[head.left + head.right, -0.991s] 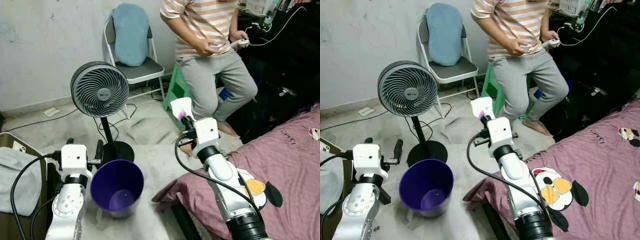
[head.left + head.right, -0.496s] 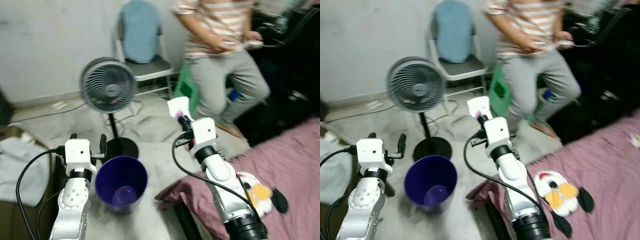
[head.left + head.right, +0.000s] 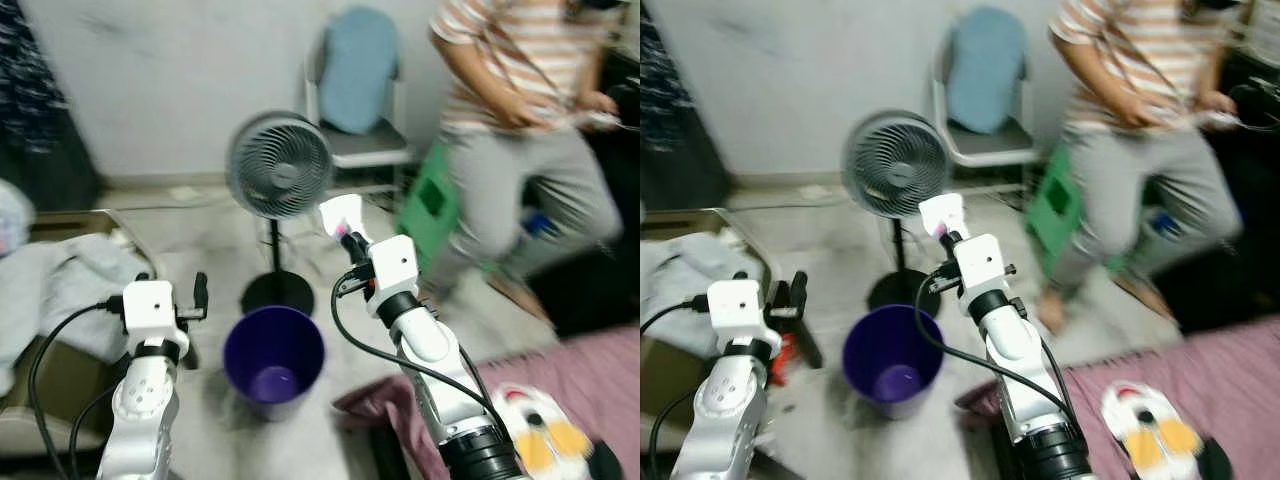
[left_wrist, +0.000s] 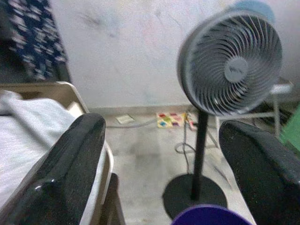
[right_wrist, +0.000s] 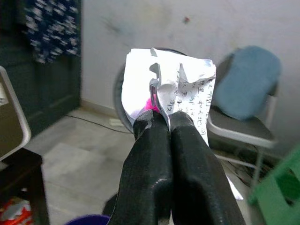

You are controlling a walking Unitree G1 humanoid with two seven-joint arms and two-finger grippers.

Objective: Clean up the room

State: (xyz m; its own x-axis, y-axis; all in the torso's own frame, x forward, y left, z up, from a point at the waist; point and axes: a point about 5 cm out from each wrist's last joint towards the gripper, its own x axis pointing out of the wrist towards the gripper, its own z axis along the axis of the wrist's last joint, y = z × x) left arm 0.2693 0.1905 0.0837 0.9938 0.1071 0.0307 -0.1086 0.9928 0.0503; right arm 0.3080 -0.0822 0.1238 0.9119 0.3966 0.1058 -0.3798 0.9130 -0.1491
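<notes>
My right gripper [image 3: 349,242] is shut on a crumpled white paper [image 3: 340,213] with handwriting and a pink patch [image 5: 174,93]; it is held up in the air, above and to the right of the purple bin [image 3: 273,357]. The bin stands open on the floor between my arms, with a little purple lining at its bottom. My left gripper [image 3: 190,297] is open and holds nothing, just left of the bin; in the left wrist view its black fingers [image 4: 65,168] frame the fan and the bin's rim [image 4: 211,215].
A grey pedestal fan [image 3: 280,166] stands right behind the bin. A folding chair with a blue cushion [image 3: 355,70] is by the wall. A person [image 3: 530,120] sits at the right. A bed with a pink cover [image 3: 560,400] is at lower right, a cloth-covered box [image 3: 50,300] at left.
The camera has swung left, so the fan, chair and person have shifted right in view. My right gripper still holds the paper high near the bin; the left stays open.
</notes>
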